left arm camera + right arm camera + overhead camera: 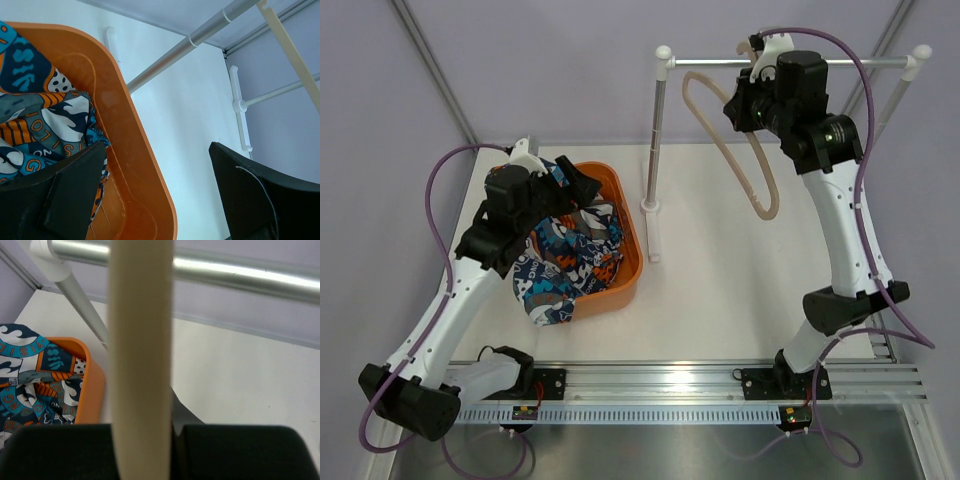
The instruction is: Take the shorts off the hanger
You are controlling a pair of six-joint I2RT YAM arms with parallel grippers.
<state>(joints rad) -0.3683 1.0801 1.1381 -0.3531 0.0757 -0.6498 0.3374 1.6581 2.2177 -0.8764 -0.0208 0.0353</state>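
This is a robot test booth in a lab, not a home. A bare white table (720, 300) is closed in behind and at both sides by plain lilac panels (570, 70) set in thin metal struts (432, 70). A slotted aluminium rail (670, 385) runs along the table's near edge, with the left arm (450, 300) and right arm (845, 230) bolted to it. Purple cables (431, 190) loop off the arms. A small clothes rail (715, 63) stands at the table's far edge.

Lettering printed on the shorts (45, 115), mostly cut off by folds, large blue "SIG" on dark navy in the left wrist view, an orange strip with upside-down letters like "SILO", "VISI" on a teal strip in the right wrist view
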